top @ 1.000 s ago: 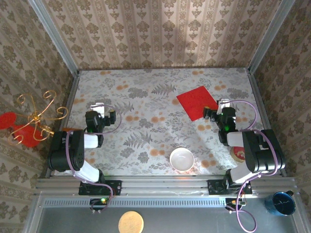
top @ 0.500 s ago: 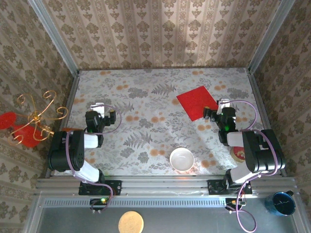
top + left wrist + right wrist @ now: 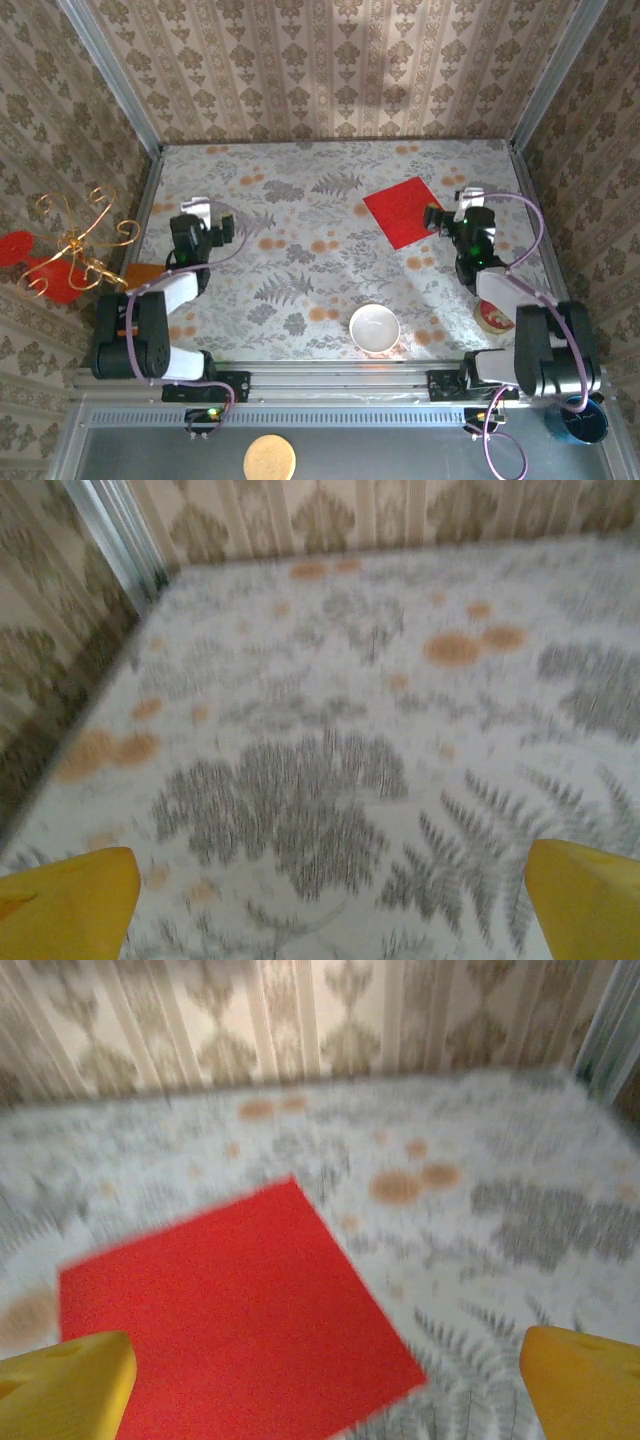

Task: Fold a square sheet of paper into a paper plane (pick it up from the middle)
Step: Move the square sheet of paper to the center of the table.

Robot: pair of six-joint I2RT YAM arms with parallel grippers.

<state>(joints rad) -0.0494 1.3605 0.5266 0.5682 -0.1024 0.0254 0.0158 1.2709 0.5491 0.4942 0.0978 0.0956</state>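
Note:
The square sheet of paper (image 3: 403,212) lies flat, bright red, on the floral tabletop at the back right. In the right wrist view the sheet of paper (image 3: 230,1320) sits turned like a diamond, low and to the left. My right gripper (image 3: 452,207) hovers at the sheet's right edge, open. Its yellow fingertips (image 3: 65,1385) stand far apart, and the gripper (image 3: 325,1385) is above the sheet's right corner with nothing held. My left gripper (image 3: 212,213) is on the left side, open over bare tablecloth (image 3: 330,910), far from the paper.
A white bowl (image 3: 374,327) stands near the front middle. An orange-brown board (image 3: 145,272) peeks out beside the left arm. A round roll (image 3: 493,318) lies by the right arm. A red ornament with gold wire curls (image 3: 60,255) hangs off the table's left side.
Both arms have risen higher above the table. The right gripper has moved up alongside the paper's right edge. The paper has not moved.

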